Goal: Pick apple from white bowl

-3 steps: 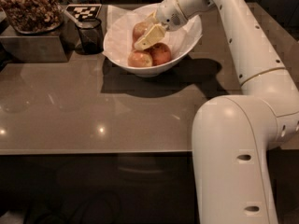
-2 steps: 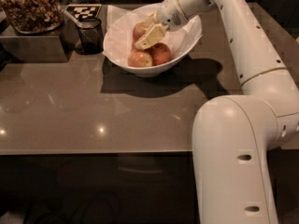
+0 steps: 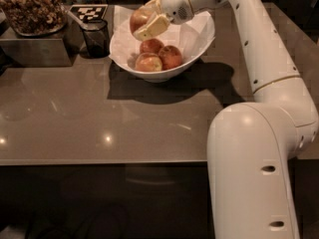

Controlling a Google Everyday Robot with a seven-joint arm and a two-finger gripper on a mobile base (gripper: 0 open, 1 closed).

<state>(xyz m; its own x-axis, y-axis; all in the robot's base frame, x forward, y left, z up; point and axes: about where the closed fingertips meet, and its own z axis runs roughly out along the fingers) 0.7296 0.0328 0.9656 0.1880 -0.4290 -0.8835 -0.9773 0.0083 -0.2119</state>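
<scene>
My gripper (image 3: 145, 18) is shut on the apple (image 3: 138, 19), a round red-orange one, and holds it in the air above the far left rim of the white bowl (image 3: 197, 43). The bowl is large, glossy and paper-lined, at the back of the table. Three more apples lie in it: a paler one (image 3: 148, 62) at the front, a redder one (image 3: 171, 57) to its right and one (image 3: 151, 46) behind them. My white arm reaches in from the right over the bowl.
A small dark glass cup (image 3: 95, 36) stands just left of the bowl. A container of nuts (image 3: 31, 9) sits on a metal box (image 3: 37, 49) at the far left. A checkered marker (image 3: 87, 12) lies behind the cup. The brown table (image 3: 99, 118) stretches toward me.
The gripper has risen out of the bowl with the apple in it and moved up and left, above the rim. The other apples stay in the bowl.
</scene>
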